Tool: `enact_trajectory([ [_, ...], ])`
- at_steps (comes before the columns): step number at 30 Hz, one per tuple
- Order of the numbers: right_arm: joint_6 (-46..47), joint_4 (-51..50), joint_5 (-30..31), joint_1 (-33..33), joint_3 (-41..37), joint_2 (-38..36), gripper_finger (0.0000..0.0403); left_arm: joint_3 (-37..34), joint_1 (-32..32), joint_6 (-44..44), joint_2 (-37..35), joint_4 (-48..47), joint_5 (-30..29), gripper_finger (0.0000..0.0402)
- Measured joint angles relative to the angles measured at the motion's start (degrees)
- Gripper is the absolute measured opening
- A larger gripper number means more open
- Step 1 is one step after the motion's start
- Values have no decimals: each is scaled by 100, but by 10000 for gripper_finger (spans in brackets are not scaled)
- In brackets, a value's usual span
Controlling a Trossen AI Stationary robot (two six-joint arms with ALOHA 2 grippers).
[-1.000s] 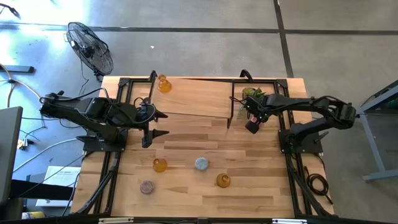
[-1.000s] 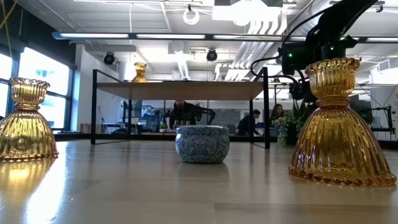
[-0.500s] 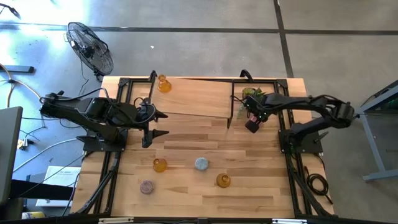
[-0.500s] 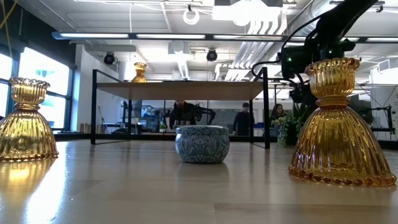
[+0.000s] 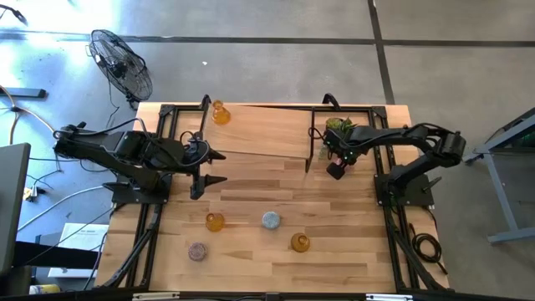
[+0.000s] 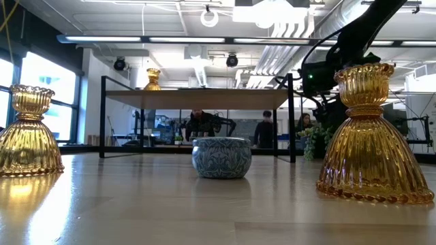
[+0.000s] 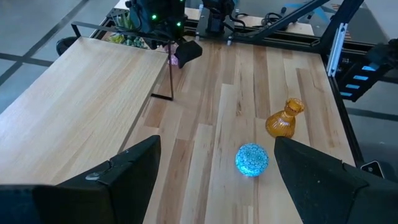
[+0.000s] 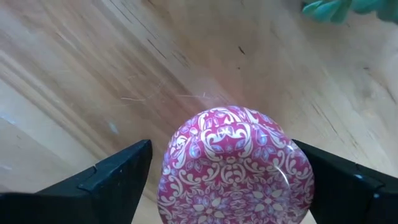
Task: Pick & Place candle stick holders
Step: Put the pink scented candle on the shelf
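Your right gripper [image 8: 230, 171] sits right of centre in the high view, beside the raised shelf's [image 5: 267, 134] black leg, its fingers open around the pink holder [image 8: 235, 167] and near the green plant [image 5: 338, 125]. Your left gripper [image 5: 213, 167] waits at centre left with fingers spread, holding nothing. Along the lower middle you have an amber holder [image 5: 215, 221], the blue-grey holder [image 5: 271, 220], another amber one [image 5: 300, 242] and the mauve holder [image 5: 197, 251]. A third amber holder [image 5: 221, 112] stands on the shelf's upper left.

No readable text, labels, brands or numbers on anything in view.
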Motion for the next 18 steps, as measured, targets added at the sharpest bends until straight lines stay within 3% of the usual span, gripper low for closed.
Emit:
enact_trajectory([
  [11, 89, -164, 83, 143, -2, 2, 290, -50, 0, -8, 4, -2, -4, 309],
  [18, 309, -323, 422, 628, -18, -137, 290, -224, -2, -42, 4, 71, -7, 309],
])
